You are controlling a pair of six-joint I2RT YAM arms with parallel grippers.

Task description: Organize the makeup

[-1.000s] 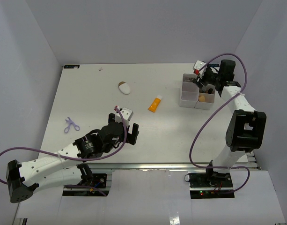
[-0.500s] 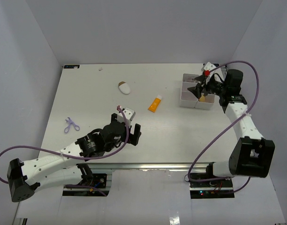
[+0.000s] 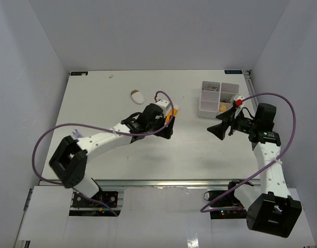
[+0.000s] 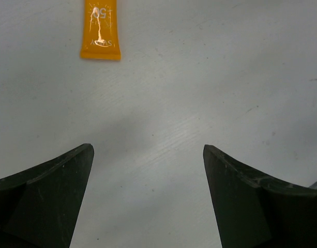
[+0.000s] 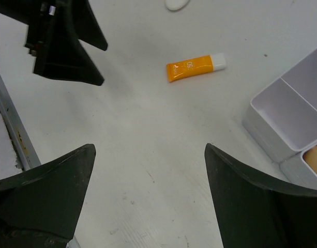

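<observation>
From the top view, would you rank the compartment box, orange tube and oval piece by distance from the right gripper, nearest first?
1. White compartment box, just beyond the right gripper.
2. Orange tube, mid-table.
3. White-and-brown oval piece, farthest left.

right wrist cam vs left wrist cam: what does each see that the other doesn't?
Right wrist only: the white box with a tan sponge in one compartment. Also a white oval piece cut off by the top edge, the left gripper seen from outside, and the orange tube whole, white cap included.
Left wrist only: nothing new, just a closer look at the tube's crimped end and its print.
Both: the tube lying flat on the white table. Each view shows its own gripper open, the right gripper included.
</observation>
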